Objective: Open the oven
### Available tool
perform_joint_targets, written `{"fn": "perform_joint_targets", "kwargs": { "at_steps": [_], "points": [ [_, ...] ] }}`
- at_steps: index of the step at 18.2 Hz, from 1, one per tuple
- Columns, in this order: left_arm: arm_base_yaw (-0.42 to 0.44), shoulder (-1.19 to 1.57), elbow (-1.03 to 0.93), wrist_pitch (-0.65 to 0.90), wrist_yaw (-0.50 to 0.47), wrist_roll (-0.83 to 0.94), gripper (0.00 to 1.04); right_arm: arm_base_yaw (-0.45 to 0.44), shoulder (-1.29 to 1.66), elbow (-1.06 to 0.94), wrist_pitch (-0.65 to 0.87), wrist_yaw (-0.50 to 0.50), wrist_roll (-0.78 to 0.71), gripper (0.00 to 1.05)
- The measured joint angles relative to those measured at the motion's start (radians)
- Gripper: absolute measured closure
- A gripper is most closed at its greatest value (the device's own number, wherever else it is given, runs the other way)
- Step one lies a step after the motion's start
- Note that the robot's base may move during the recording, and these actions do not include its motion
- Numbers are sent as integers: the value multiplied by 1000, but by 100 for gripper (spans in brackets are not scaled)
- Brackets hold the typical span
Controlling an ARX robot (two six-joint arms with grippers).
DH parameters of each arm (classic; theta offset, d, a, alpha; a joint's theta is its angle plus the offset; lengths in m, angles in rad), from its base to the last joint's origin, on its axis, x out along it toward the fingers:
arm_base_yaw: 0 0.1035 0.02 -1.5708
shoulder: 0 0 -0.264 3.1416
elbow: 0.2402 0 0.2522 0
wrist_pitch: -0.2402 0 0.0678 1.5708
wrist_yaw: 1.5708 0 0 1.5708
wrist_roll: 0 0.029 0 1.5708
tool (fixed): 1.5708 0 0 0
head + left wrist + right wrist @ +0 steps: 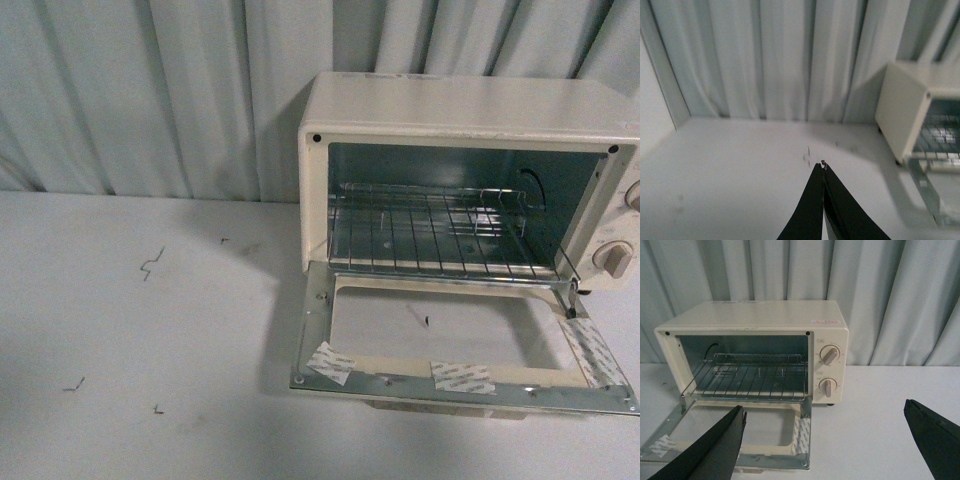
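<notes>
one oven (470, 180), two knobs (829, 371)

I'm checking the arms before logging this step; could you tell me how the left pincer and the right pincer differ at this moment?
The left pincer is shut, its tips touching; the right pincer is spread wide open. The left pincer hangs over bare table beside the oven; the right pincer faces the oven's lowered door and open cavity. Both are black, and neither holds anything.

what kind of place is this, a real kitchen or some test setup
Most likely a staged test setup, not a real kitchen. The oven stands alone, door folded down, on a plain white table with small scuff marks, and pale curtains close off the whole background. No counters, sink or other appliances are in view.
</notes>
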Motion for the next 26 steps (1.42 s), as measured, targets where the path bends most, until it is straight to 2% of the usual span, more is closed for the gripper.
{"fn": "perform_joint_targets", "kwargs": {
  "at_steps": [1,2,17,18,19,26],
  "points": [
    [-1,-45,2,-69,3,0,103,0,0,0,-2,0,0,6],
    [-1,-74,3,-77,-1,0,103,0,0,0,-1,1,0,6],
    [1,-75,8,-80,0,0,103,0,0,0,0,0,0,6],
    [1,-75,8,-80,0,0,99,0,0,0,0,0,0,6],
    [1,-75,8,-80,0,0,88,0,0,0,0,0,0,6],
    [1,-75,8,-80,0,0,5,0,0,0,0,0,0,6]
  ]
}}
